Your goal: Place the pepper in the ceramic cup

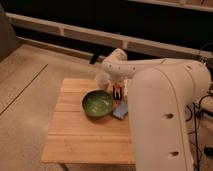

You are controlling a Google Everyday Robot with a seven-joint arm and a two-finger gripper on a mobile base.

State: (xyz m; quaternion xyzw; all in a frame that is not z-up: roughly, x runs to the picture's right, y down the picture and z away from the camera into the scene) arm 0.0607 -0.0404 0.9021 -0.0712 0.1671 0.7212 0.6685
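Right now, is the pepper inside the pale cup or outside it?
Outside. The pepper is clamped in the gripper, which hangs beside the ceramic cup, to its right in the picture.

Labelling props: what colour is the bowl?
Green bowl, camera view; the tool, shut on the pepper, hangs beside it.
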